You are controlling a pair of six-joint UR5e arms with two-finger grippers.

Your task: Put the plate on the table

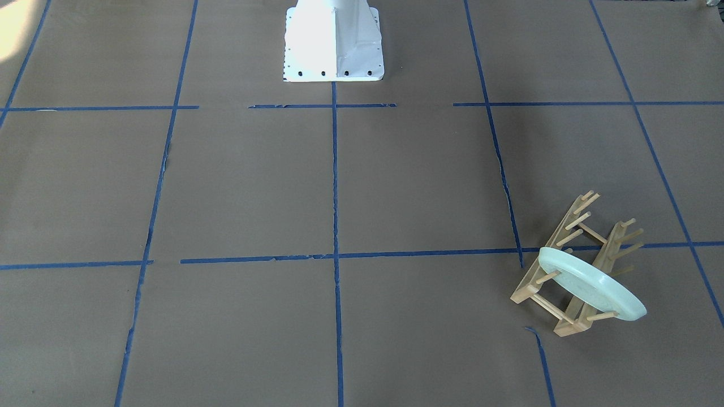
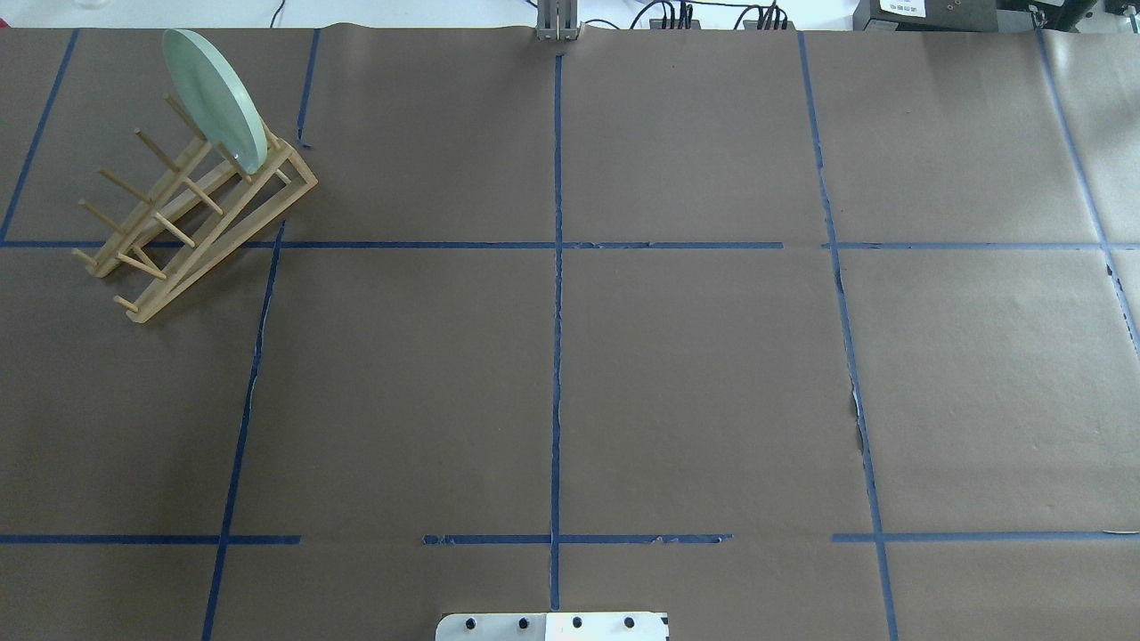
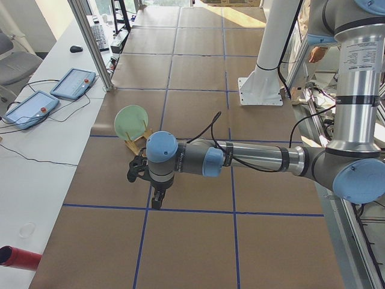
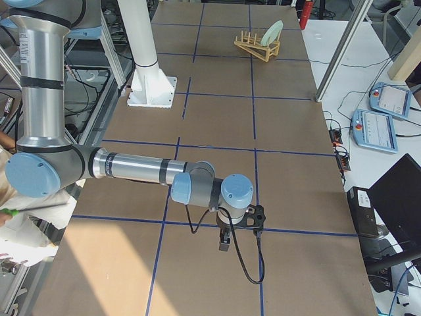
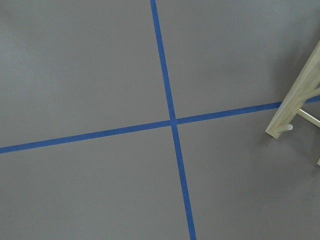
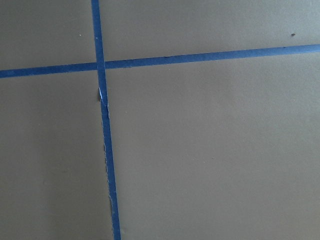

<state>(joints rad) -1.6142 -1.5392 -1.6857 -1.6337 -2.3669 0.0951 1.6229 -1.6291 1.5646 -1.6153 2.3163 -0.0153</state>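
The pale mint-green plate point(image 1: 591, 285) stands on edge between the pegs of a light wooden rack point(image 1: 531, 288), at the far left of the table in the overhead view point(image 2: 214, 98). The brown table point(image 2: 695, 374) carries a grid of blue tape. My left gripper point(image 3: 157, 200) hangs over the table short of the plate point(image 3: 131, 120), seen only in the exterior left view. My right gripper point(image 4: 224, 242) hangs over the far end from the plate point(image 4: 272, 33), seen only in the exterior right view. I cannot tell whether either is open or shut. The left wrist view catches a rack corner point(image 5: 295, 95).
The white robot base point(image 1: 334, 42) stands at the table's robot-side edge. Teach pendants point(image 3: 72, 81) and cables lie on the white bench beyond the table's operator side. An aluminium post point(image 3: 90, 42) rises by that edge. A red object point(image 3: 18, 257) lies on the bench.
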